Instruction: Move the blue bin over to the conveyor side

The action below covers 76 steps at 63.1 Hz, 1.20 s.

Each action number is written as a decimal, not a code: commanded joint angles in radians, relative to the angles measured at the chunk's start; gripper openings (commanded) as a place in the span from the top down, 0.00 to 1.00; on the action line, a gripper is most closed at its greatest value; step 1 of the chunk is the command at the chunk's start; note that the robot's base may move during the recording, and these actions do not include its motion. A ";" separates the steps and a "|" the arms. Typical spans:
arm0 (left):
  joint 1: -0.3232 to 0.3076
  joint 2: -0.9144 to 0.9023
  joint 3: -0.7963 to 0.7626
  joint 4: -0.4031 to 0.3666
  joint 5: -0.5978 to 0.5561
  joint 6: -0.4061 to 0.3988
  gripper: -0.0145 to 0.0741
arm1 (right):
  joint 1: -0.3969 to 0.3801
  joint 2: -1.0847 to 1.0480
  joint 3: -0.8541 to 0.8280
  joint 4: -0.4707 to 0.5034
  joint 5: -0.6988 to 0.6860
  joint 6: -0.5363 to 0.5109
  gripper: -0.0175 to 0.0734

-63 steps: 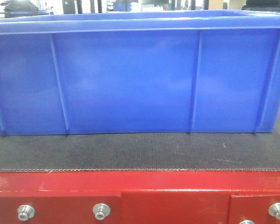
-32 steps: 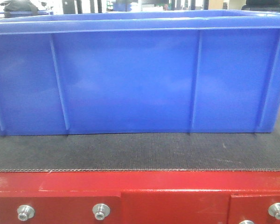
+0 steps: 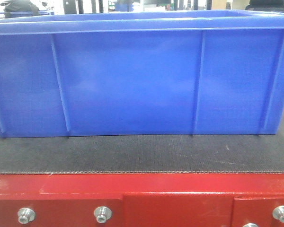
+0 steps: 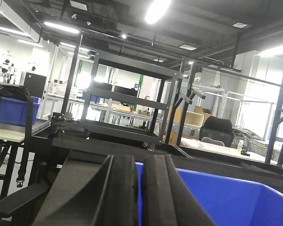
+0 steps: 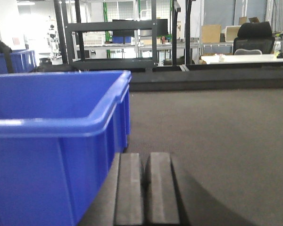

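The blue bin fills most of the front view and stands on the dark grey woven belt, set back from the red frame with its silver bolts. My left gripper is shut, with only a thin slit between its black fingers. It is at the bin's left end, and blue wall shows beyond it. My right gripper is shut and empty, low over the belt just right of the bin's end wall. Neither gripper shows in the front view.
A black shelving rack stands beyond the belt, and also shows in the right wrist view. Another blue bin sits on a table at far left. A black office chair and desks are behind.
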<state>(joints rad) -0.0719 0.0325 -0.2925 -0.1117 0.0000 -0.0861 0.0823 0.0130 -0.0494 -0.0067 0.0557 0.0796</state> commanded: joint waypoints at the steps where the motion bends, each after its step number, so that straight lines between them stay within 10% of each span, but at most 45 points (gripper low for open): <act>1: -0.003 -0.004 0.001 -0.005 -0.017 -0.003 0.81 | -0.008 -0.013 0.046 0.007 -0.047 -0.002 0.88; 76: -0.003 -0.004 0.001 -0.005 -0.017 -0.003 0.81 | -0.008 -0.013 0.049 -0.021 -0.086 -0.080 0.88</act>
<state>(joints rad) -0.0719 0.0325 -0.2925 -0.1117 0.0000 -0.0861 0.0762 0.0027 0.0000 -0.0194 -0.0054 0.0086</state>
